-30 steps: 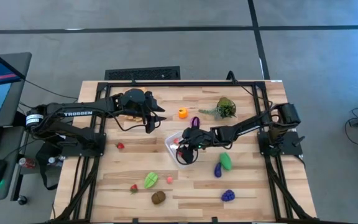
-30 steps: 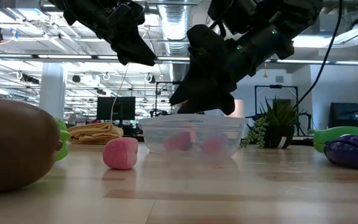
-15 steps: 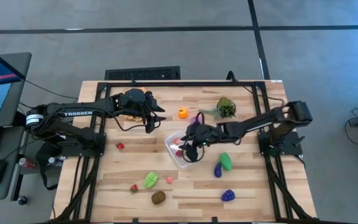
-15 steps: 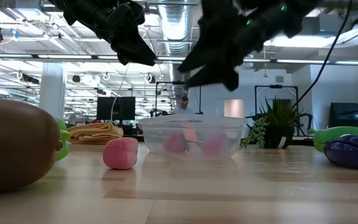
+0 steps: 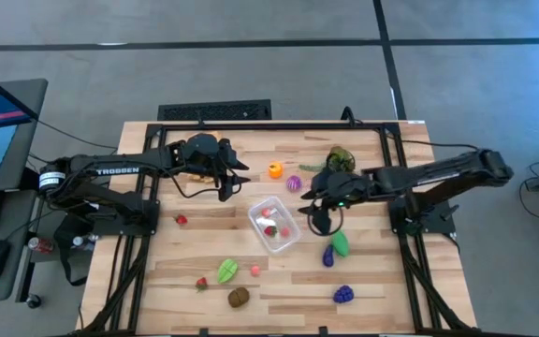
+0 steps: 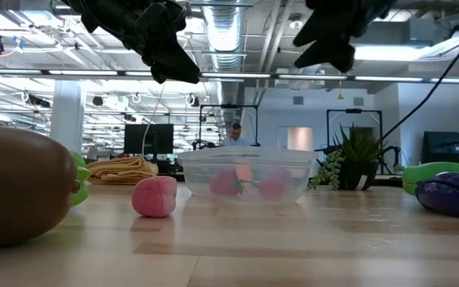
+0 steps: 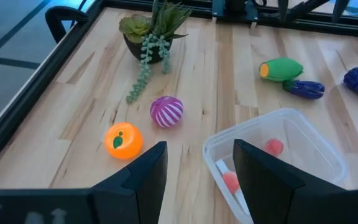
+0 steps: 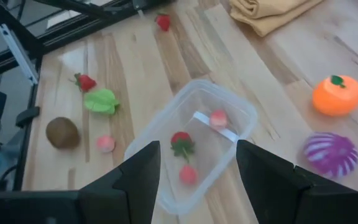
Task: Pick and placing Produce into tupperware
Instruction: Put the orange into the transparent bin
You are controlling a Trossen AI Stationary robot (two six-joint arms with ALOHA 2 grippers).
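Observation:
The clear tupperware (image 5: 275,226) sits mid-table and holds a red strawberry (image 8: 180,143) and two pink pieces. My right gripper (image 5: 320,213) hovers open and empty just right of it, well above the table; its wrist view looks down on the tub (image 8: 194,146). Over the folded cloth at the back left my left gripper (image 5: 225,181) hangs open and empty. Loose produce lies around: orange (image 5: 274,170), purple striped ball (image 5: 295,183), green piece (image 5: 341,243), eggplant (image 5: 327,256), blue grapes (image 5: 343,294), kiwi (image 5: 239,297), green leaf piece (image 5: 226,271), a pink piece (image 5: 255,270).
A potted plant sprig (image 5: 340,160) stands at the back right, close behind the right arm. The orange-yellow cloth (image 6: 122,169) lies under the left gripper. Two small red pieces (image 5: 182,220) (image 5: 201,283) lie on the left side. A black frame rims the table.
My right gripper has lifted out of the tupperware and swung right and back, away from it. The left arm has not moved.

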